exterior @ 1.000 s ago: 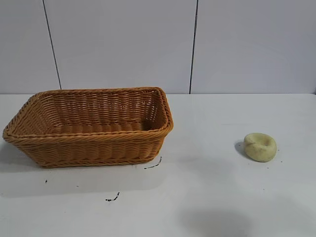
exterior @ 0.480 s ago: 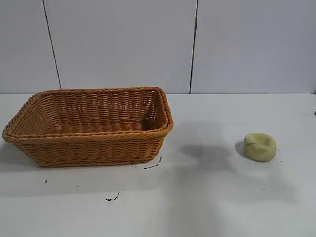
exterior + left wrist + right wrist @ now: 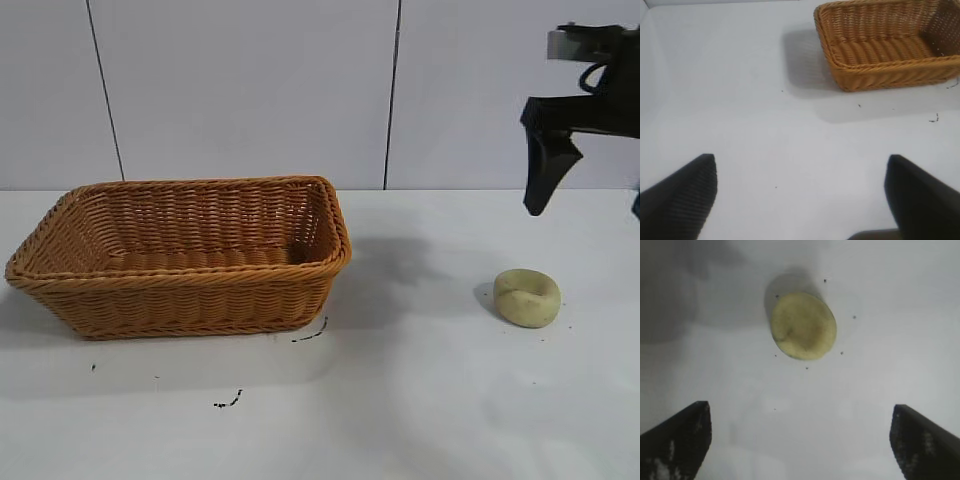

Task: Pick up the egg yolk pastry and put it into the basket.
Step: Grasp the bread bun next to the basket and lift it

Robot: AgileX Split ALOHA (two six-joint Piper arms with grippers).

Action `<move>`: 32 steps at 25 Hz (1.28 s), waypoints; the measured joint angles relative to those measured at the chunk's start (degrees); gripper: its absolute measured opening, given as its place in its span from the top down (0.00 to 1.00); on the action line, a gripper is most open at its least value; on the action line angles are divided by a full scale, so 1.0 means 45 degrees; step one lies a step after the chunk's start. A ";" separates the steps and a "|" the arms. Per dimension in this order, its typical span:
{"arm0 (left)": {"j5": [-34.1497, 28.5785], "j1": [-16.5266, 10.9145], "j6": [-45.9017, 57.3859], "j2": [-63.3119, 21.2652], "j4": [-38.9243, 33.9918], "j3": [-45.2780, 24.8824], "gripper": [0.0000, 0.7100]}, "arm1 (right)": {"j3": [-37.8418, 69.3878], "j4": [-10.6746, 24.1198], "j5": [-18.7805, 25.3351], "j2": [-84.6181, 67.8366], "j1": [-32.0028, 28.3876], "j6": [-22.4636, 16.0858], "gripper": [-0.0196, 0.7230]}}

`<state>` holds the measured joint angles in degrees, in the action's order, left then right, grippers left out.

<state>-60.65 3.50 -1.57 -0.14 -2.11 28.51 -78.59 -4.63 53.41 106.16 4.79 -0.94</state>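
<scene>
The egg yolk pastry (image 3: 527, 297), a small pale yellow-green bun with a dented top, lies on the white table at the right. The orange-brown wicker basket (image 3: 200, 277) stands at the left, with nothing in it that I can see. My right gripper (image 3: 587, 212) hangs open in the air above the pastry and slightly to its right, well clear of it. In the right wrist view the pastry (image 3: 803, 326) lies ahead of the open gripper (image 3: 800, 406). My left gripper (image 3: 800, 159) is open over bare table, with the basket (image 3: 880, 65) far ahead of it.
The white table (image 3: 420, 400) carries a few small dark marks (image 3: 228, 403) in front of the basket. A pale panelled wall (image 3: 250, 90) stands behind. Open table lies between the basket and the pastry.
My right gripper has come into the exterior view from the upper right, above the pastry. Its shadow has shifted across the table. The pastry and basket have not moved.
</scene>
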 joint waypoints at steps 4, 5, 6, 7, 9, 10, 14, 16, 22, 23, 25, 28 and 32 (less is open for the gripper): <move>0.0000 0.0000 0.0000 0.0000 0.0000 0.0000 0.02 | -0.0709 0.0013 -0.0221 0.1229 0.0015 0.0000 0.04; 0.0000 0.0000 0.0000 0.0000 0.0000 0.0000 0.02 | -0.0811 0.0013 -0.0345 0.1544 0.0015 0.0000 0.04; 0.0000 0.0000 0.0000 0.0000 0.0000 0.0000 0.02 | -0.0846 0.0013 -0.0531 0.1839 0.0015 0.0000 0.04; 0.0000 0.0000 0.0000 0.0000 0.0000 0.0000 0.02 | -0.0846 0.0013 -0.0721 0.2126 0.0015 0.0000 0.04; 0.0000 0.0000 0.0000 0.0000 0.0000 0.0000 0.02 | -0.0846 0.0013 -0.1208 0.2627 0.0015 0.0000 0.04; 0.0000 0.0000 0.0000 0.0000 0.0000 0.0000 0.02 | -0.0846 0.0013 -0.1428 0.2885 0.0015 0.0000 0.04; 0.0000 0.0000 0.0000 0.0000 0.0000 0.0000 0.02 | -0.0846 -0.0051 -0.2030 0.3661 0.0015 0.0000 0.04; 0.0000 0.0000 0.0000 0.0000 0.0000 0.0000 0.02 | -0.0846 -0.0127 -0.2142 0.3891 0.0015 0.0000 0.04; 0.0000 0.0000 0.0000 0.0000 0.0000 0.0000 0.02 | -0.0846 -0.0182 -0.2258 0.3971 0.0015 0.0051 0.04; 0.0000 0.0000 0.0000 0.0000 0.0000 0.0000 0.02 | -0.0846 -0.0182 -0.2243 0.3971 0.0015 0.0078 0.04; 0.0000 0.0000 0.0000 0.0000 0.0000 0.0000 0.02 | -0.0846 -0.0195 -0.2232 0.3971 0.0015 0.0140 0.04; 0.0000 0.0000 0.0000 0.0000 0.0000 0.0000 0.02 | -0.0846 -0.0242 -0.2043 0.3971 0.0015 0.0209 0.04; 0.0000 0.0000 0.0000 0.0000 0.0000 0.0000 0.02 | -0.0846 -0.0242 -0.1892 0.3971 0.0015 0.0209 0.06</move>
<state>-60.65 3.50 -1.57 -0.14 -2.11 28.51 -82.39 -5.72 44.89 124.03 4.86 0.00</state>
